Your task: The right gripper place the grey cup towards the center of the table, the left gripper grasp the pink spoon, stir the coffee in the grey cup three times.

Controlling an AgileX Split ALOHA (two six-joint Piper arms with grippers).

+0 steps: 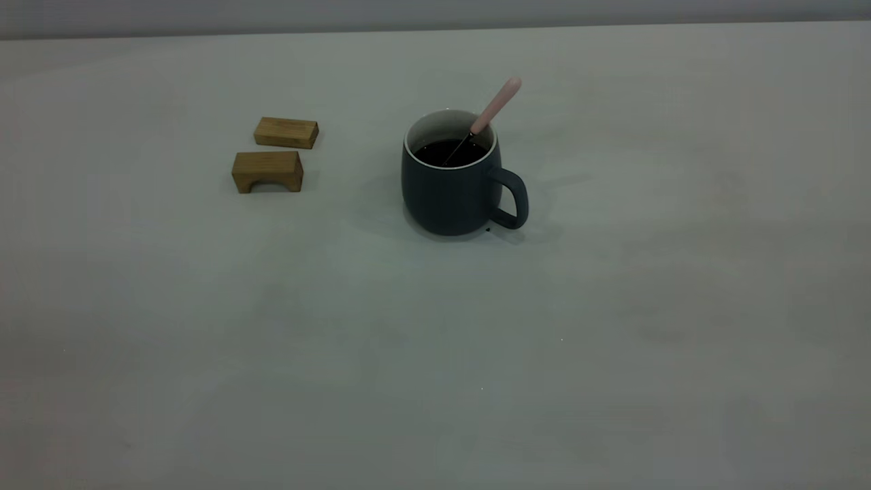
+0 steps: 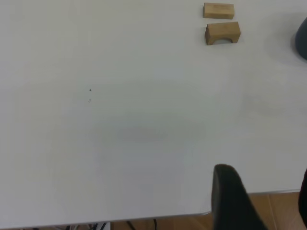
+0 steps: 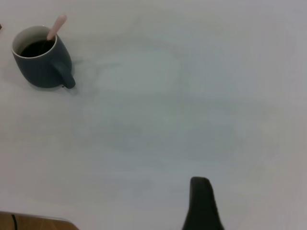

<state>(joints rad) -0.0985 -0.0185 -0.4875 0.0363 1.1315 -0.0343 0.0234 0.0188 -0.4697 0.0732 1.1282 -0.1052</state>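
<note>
The cup (image 1: 454, 184) stands upright near the table's (image 1: 612, 340) centre, handle to the right and near side, coffee (image 1: 450, 152) inside. The spoon (image 1: 491, 114) leans in it, its pink handle resting on the far-right rim. Two wooden blocks (image 1: 275, 153) lie well to the left. Neither arm shows in the exterior view; both sit back at the table's edge, and their fingers are open. Judging by this, the stir looks finished or paused. If more stirring is due, the left gripper (image 2: 261, 201) should pinch the handle high and circle gently.
</note>
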